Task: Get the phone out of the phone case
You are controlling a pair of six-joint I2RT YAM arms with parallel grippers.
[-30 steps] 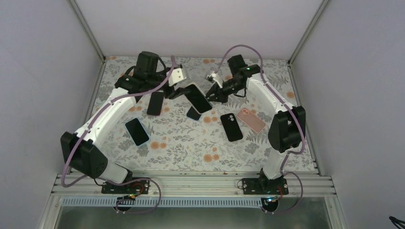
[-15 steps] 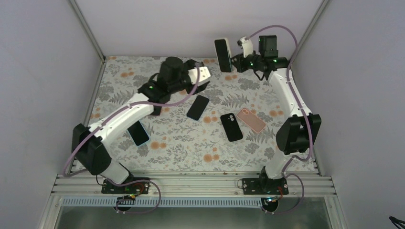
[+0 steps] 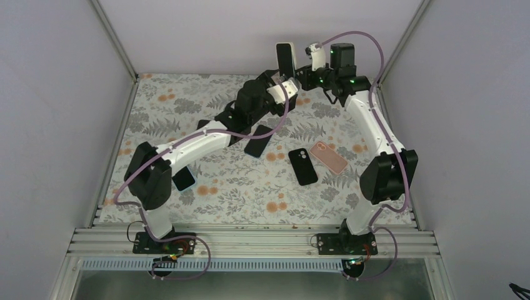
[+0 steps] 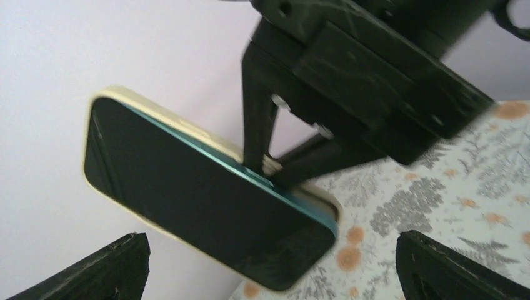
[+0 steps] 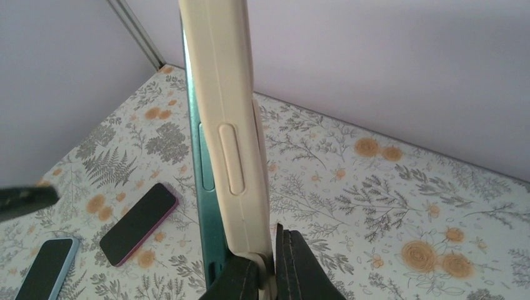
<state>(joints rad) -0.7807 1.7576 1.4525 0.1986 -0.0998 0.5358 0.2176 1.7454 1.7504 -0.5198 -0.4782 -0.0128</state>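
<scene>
- Top: the right pincer (image 3: 297, 72) grips the case (image 3: 292, 57) with the phone (image 3: 285, 57) inside. It holds it upright, high over the far edge of the surface (image 3: 237, 187). The left pincer (image 3: 279, 81) hangs just near of it, jaws wide.
- Left wrist: the dark screen faces the spread jaws, tilted. Square up first, then close on the phone's free end.
- Right wrist: the teal phone edge shows left of the cream case, which is pinched at its lower end. Peel from a corner, clamping the case only.
</scene>
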